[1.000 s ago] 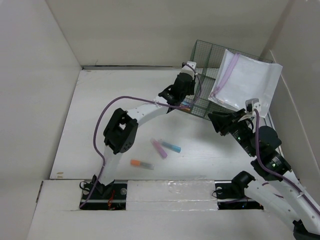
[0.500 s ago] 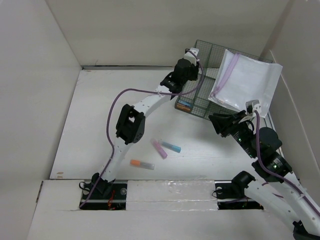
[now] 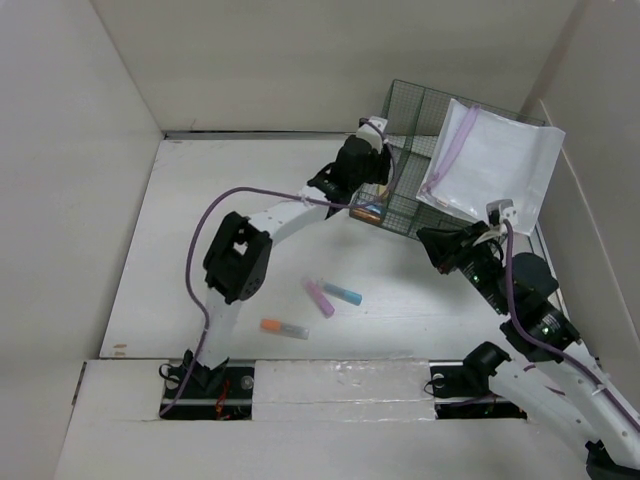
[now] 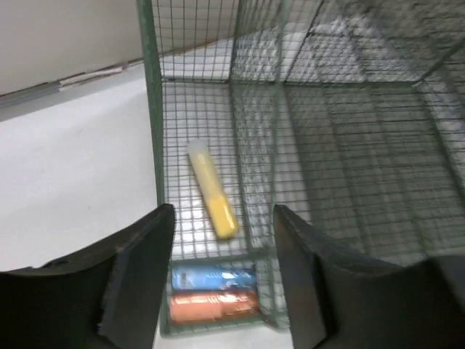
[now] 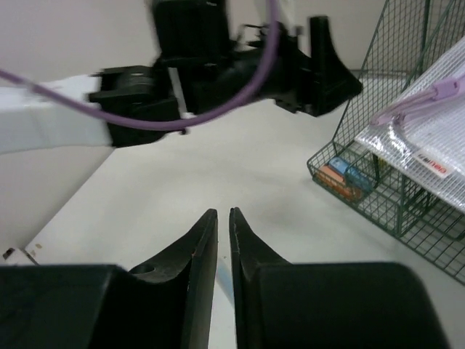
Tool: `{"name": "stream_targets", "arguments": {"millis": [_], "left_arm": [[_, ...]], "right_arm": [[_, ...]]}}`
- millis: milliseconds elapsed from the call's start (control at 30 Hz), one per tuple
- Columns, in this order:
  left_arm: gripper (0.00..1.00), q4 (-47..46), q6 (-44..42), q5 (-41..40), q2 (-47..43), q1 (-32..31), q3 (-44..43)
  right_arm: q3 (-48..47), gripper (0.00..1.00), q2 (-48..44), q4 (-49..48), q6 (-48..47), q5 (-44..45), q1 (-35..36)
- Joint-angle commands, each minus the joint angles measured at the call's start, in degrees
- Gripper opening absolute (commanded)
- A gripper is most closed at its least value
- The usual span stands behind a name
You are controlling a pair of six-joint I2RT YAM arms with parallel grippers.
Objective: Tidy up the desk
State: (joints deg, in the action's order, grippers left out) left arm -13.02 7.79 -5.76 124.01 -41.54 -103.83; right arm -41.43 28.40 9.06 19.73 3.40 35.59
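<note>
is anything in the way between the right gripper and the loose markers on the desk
Nothing visible: only bare desk lies between the right gripper and the pink marker, blue marker and orange marker.

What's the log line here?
left tool: open above organizer | yellow marker: in organizer | right tool: shut, empty | desk: three markers loose

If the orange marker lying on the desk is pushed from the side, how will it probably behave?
The orange marker looks slim and round, so a sideways push would probably roll it over the smooth desk. It seems small and rigid, so likely light and unbending when lifted.
</note>
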Motion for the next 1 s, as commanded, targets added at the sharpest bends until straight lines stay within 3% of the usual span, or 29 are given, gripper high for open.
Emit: {"name": "stream_targets", "arguments": {"millis": [0, 133, 200, 300, 400, 500, 600, 867, 967], "left_arm": [[0.5, -10.4, 5.1, -3.4, -20.0, -1.6, 12.8], [0.41, -11.2, 14.8, -6.5, -33.5, -2.1, 32.6], [0.33, -8.4, 17.9, -7.8, -38.9, -2.1, 41.0], [0.28, 3.0, 23.3, -9.9, -43.0, -3.0, 47.6], [0.27, 20.4, 30.9, -14.0, -46.9, -5.3, 53.4], [0.28, 27.7, 39.8, -12.4, -51.6, -6.9, 58.6], [0.32, 32.3, 46.5, -11.7, -55.4, -9.6, 61.1], [0.35, 46.2, 53.5, -16.2, -59.8, -17.8, 58.4], [0.38, 54.1, 63.8, -16.6, -60.1, -21.7, 59.2]], "right_arm": [[1.2, 0.16, 1.6, -2.9, 0.1, -1.5, -0.3], [2.8, 0.03, 2.7, -3.4, -0.9, -2.8, -0.3], [3.3, 0.03, 3.1, -3.7, -1.1, -3.0, -0.3], [3.7, 0.03, 3.9, -4.5, -1.1, -5.6, -0.3], [4.3, 0.08, 4.6, -5.6, -0.7, -5.9, -0.3], [5.2, 0.1, 5.7, -7.0, -0.3, -6.5, -0.3], [5.1, 0.13, 6.8, -7.7, -0.2, -7.8, -0.3], [5.0, 0.2, 7.2, -7.7, 0.0, -9.1, -0.3], [4.9, 0.26, 7.0, -7.7, 0.0, -9.4, -0.3]]}}
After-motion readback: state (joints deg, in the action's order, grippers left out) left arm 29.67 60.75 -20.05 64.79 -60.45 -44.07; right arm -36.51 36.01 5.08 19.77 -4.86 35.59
